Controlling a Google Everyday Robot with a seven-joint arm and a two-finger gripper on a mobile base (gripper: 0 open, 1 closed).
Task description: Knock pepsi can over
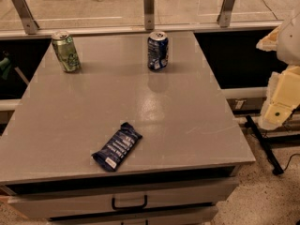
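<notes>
Wrapper nearest, pepsi can upright at far table edge, end effector (grip unreadable) off right side.

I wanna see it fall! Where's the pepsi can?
The pepsi can stands by the table's far edge, right of the green can; the gripper hangs off the right side.

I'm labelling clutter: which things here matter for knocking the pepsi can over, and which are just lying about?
For the job: pepsi can, upright near the far edge; gripper, off the table, at the picture's right.
Lying about: green can, snack wrapper.
</notes>
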